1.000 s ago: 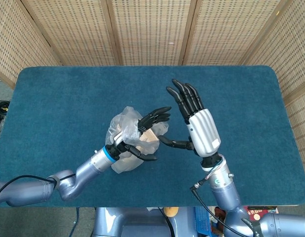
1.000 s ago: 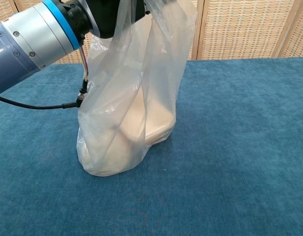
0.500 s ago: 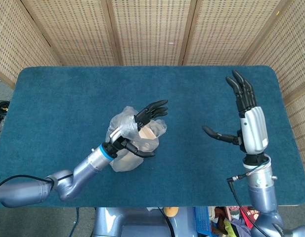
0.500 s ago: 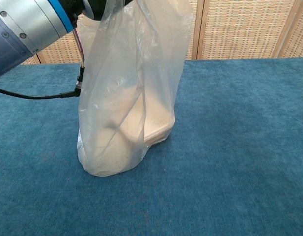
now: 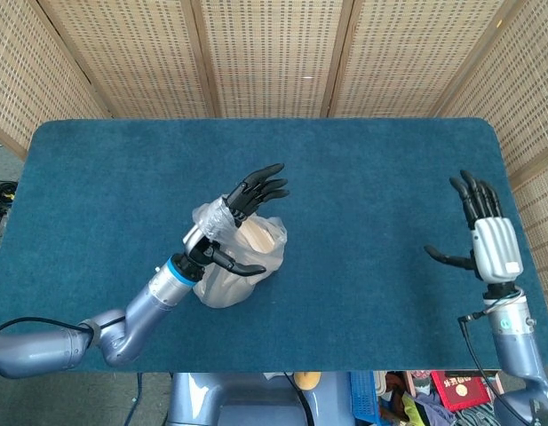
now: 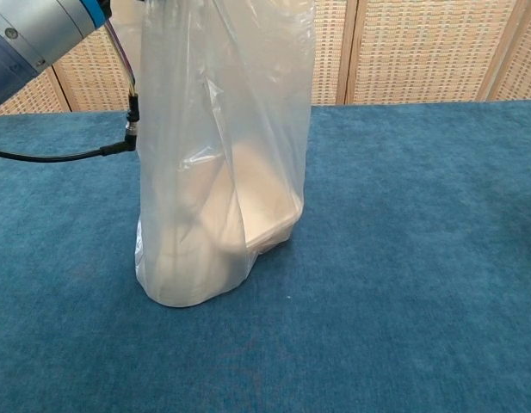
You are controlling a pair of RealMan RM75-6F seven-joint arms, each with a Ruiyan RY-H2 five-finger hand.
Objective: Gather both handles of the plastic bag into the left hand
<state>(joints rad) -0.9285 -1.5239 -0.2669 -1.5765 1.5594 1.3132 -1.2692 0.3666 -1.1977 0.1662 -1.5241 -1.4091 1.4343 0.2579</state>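
A clear plastic bag (image 5: 235, 269) stands on the blue table (image 5: 371, 177) with a pale box-like thing inside it. Its handles (image 5: 211, 222) are looped around the palm of my left hand (image 5: 241, 206), between the thumb and the outstretched fingers (image 5: 260, 185). That hand holds them up, so the bag (image 6: 222, 172) is pulled tall and taut in the chest view. There only my left forearm (image 6: 33, 30) shows, at the top left. My right hand (image 5: 491, 244) hangs open and empty at the far right, well away from the bag.
A black cable (image 6: 58, 156) hangs below the left arm, to the left of the bag. Woven screens (image 5: 274, 53) close off the far side of the table. The right hand is close to the table's right edge (image 5: 531, 222).
The right hand has drawn away from the bag, from mid-table to the far right edge. The left hand has lifted higher, stretching the bag upward.
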